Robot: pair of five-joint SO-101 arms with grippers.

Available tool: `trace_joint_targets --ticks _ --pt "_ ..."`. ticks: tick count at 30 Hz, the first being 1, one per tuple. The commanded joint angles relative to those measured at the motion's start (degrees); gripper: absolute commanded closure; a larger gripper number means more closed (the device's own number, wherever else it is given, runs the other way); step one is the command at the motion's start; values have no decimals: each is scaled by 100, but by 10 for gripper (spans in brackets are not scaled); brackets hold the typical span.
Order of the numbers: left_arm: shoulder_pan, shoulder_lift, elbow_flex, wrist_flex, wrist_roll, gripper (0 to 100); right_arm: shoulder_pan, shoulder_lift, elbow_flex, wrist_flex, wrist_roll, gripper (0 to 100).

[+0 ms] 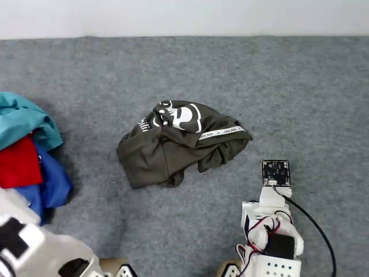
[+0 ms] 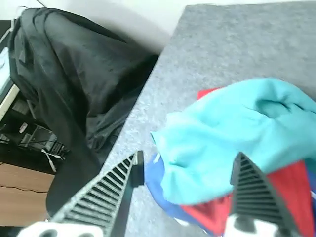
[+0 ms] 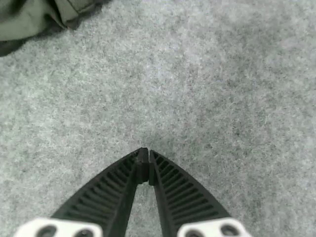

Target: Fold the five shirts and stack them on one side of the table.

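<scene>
High view, one olive shirt (image 1: pixel 167 150) crumpled, three shirts (image 1: pixel 23 158) heaped apart, left tool (image 2: pixel 190 158) wide, right tool (image 3: pixel 148 155) pinched together

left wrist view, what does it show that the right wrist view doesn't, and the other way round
Left wrist view, not the right: the left gripper open over a pile of a teal shirt, a red shirt and a blue shirt, plus black cloth draped beyond the table's edge.
Right wrist view, not the left: the right gripper shut over bare table, with a corner of the dark green shirt.
Both: the grey table surface.
</scene>
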Motion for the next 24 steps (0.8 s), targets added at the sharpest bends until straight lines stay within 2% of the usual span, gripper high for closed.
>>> trace_joint_targets --ticks 1,7,14,16,20,24 --pt "123 -1143 1051 123 -35 717 22 -57 79 31 35 989" --pt "571 -3015 3266 114 -35 739 22 -57 79 31 35 989" --pt "1547 -5125 5165 62 -44 946 22 -57 79 31 35 989" --pt "1758 -5433 5569 -35 -44 998 22 -57 79 31 35 989" --pt "1811 -5600 6088 -35 9 994 22 -57 79 31 35 989" --pt "1802 -5609 6290 62 369 994 22 -57 79 31 35 989"
